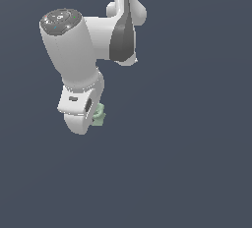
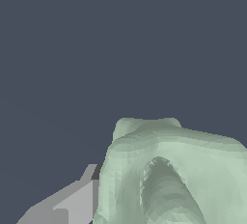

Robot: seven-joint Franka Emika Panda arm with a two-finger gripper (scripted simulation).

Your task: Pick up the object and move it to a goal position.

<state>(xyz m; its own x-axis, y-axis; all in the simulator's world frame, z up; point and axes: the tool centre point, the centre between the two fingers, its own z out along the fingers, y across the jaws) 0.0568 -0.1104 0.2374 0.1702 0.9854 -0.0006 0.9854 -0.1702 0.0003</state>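
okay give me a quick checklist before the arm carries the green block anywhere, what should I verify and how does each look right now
1. Block at the gripper: ok. The green block sits right against the gripper in the exterior view and fills the lower right of the wrist view close up.
2. Finger contact: ok on one side. A grey finger touches the block's edge; the other finger is out of sight.
3. Grip closed firmly: cannot tell. The jaws are mostly hidden by the arm and the block.
4. Block lifted off the surface: cannot tell. The plain dark background gives no shadow or edge to judge by.
5. Goal position: cannot tell. No marker shows in either view.
6. Obstacles nearby: ok. Nothing else is visible around the arm.
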